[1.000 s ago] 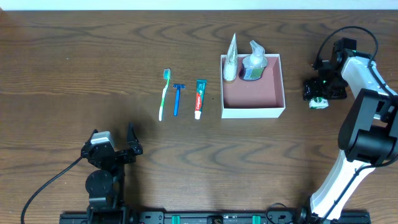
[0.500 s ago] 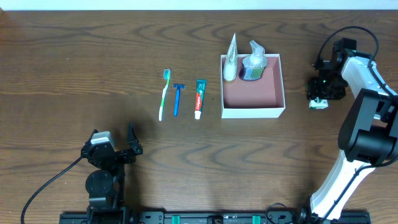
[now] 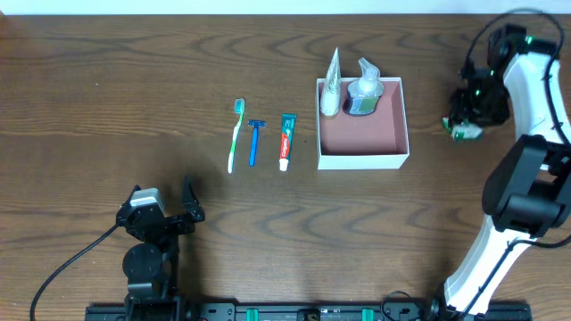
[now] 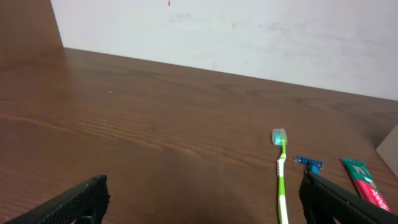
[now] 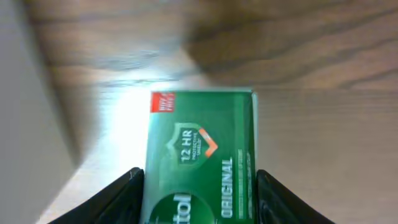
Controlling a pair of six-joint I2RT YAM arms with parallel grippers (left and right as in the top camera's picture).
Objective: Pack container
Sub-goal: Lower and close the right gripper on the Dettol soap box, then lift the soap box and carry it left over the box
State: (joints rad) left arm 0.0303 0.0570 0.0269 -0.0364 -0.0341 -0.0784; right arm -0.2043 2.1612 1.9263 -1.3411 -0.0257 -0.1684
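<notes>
**Right Claw Clamps a Green Box Beside the Container**

Out at the far right of the dark brown wooden table is the right gripper, and it has a small green cardboard box caught between its 2 black fingers. The wrist view shows it plainly. The jaws stand roughly half apart, with 1 finger pressed on each long side of the box, and white lettering reading "12 HR" and "ORIGINAL" faces the lens. The box hangs clear of the wood.

A short way to the left sits the container, a square, shallow, lidless box with white outer walls and a dusty-pink inside, flat on the table. 2 things stand along its back wall: a white tapered tube in the back-left corner, and a clear pump bottle with bluish contents just beside it.

Left of the container, 3 items lie side by side in a row. A green-and-red toothpaste tube is nearest, then a blue razor, then a green-and-white toothbrush.

Down at the near edge, the left gripper has its jaws spread wide with nothing between them, well apart from everything else.
</notes>
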